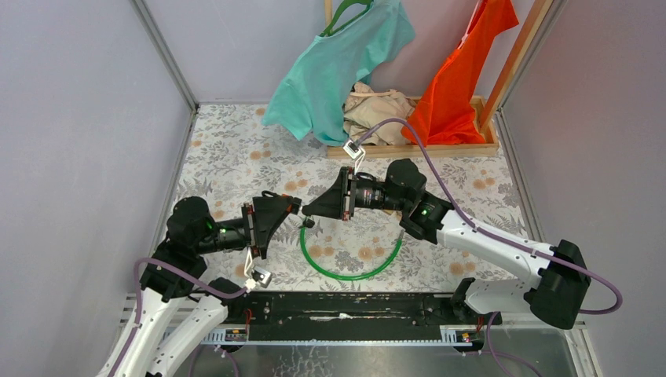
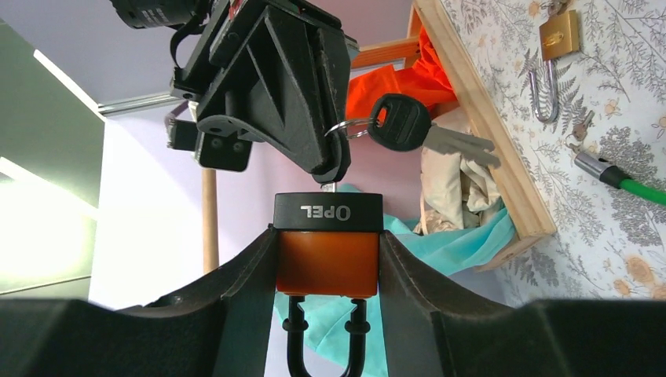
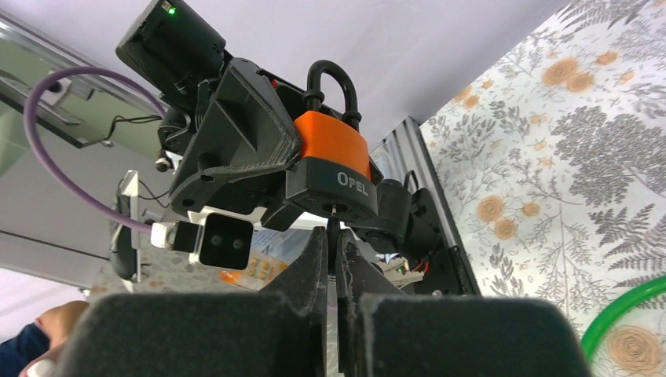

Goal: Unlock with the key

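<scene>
Left gripper [image 1: 294, 207] is part-spread and clamped across the orange padlock [image 2: 326, 263], holding it off the bench [image 1: 236, 149] with the keyhole end facing right. Right gripper [image 3: 334, 236] is pressed together on the key [image 3: 333, 224], blade at the keyhole; we can't tell how deep. The spare key [image 2: 400, 122] dangles from the ring. The shackle [image 3: 330, 78] looks seated on both legs. Our read: pickup and alignment done, leaving full insertion, the turn and shackle release.

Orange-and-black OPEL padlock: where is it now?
The padlock sits in the left gripper, raised mid-table by the green cable loop, base facing the right gripper.
</scene>
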`<action>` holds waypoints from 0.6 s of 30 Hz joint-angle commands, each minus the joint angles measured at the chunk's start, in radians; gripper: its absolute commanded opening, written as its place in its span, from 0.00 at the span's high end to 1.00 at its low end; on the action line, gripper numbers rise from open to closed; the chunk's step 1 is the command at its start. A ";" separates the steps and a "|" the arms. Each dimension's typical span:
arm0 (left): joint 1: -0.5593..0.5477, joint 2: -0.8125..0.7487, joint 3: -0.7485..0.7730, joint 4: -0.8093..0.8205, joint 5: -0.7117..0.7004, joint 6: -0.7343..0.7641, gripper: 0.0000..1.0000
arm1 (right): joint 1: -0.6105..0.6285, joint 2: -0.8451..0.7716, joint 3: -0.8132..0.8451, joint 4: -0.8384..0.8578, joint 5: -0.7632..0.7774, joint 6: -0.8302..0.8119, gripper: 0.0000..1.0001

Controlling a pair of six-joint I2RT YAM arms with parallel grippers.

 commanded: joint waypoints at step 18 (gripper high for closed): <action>-0.002 0.107 0.177 -0.067 0.022 -0.194 1.00 | 0.139 0.024 0.269 -0.245 0.263 -0.514 0.15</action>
